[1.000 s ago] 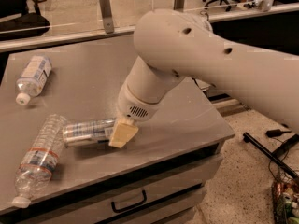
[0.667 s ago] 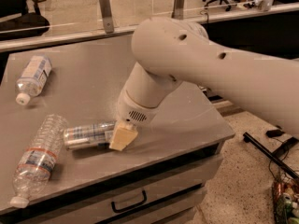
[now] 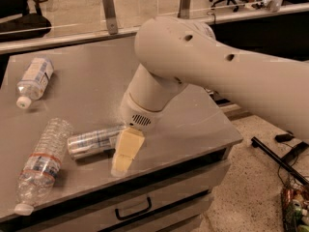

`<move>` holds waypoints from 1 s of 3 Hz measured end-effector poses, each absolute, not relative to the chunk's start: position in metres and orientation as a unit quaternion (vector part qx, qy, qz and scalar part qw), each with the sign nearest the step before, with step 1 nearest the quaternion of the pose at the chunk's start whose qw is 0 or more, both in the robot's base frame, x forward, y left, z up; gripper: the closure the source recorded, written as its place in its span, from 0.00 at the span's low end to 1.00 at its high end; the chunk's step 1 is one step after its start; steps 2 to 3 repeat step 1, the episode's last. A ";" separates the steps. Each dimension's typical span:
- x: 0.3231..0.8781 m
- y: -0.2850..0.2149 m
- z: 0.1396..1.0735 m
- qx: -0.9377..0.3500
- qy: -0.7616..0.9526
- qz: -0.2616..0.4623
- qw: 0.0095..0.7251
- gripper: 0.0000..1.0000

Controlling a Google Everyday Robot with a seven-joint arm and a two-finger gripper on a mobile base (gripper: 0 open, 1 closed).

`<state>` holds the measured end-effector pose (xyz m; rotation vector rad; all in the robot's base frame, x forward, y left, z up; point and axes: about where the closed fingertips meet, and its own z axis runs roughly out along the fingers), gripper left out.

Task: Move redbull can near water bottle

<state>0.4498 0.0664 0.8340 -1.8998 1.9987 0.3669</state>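
The redbull can lies on its side on the grey table, silver and blue, its left end close beside the water bottle. The water bottle lies on its side at the front left, clear and ribbed, with a red-and-blue label band and its white cap toward the front edge. My gripper hangs from the big white arm and sits at the can's right end, partly covering it. The far side of the gripper is hidden behind the near finger and the wrist.
A shorter bottle with a large white-blue label lies at the back left of the table. The table's front edge and its drawers are just below the gripper. A glass partition stands behind the table, and floor lies to the right.
The arm has shifted slightly left and the gripper's near side has come a little toward the table's front edge. The can stays lying beside the water bottle.
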 end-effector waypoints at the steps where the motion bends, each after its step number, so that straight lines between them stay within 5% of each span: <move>1: 0.450 0.066 0.834 -0.672 0.707 0.130 0.179 0.00; 3: 0.450 0.066 0.834 -0.672 0.707 0.130 0.179 0.00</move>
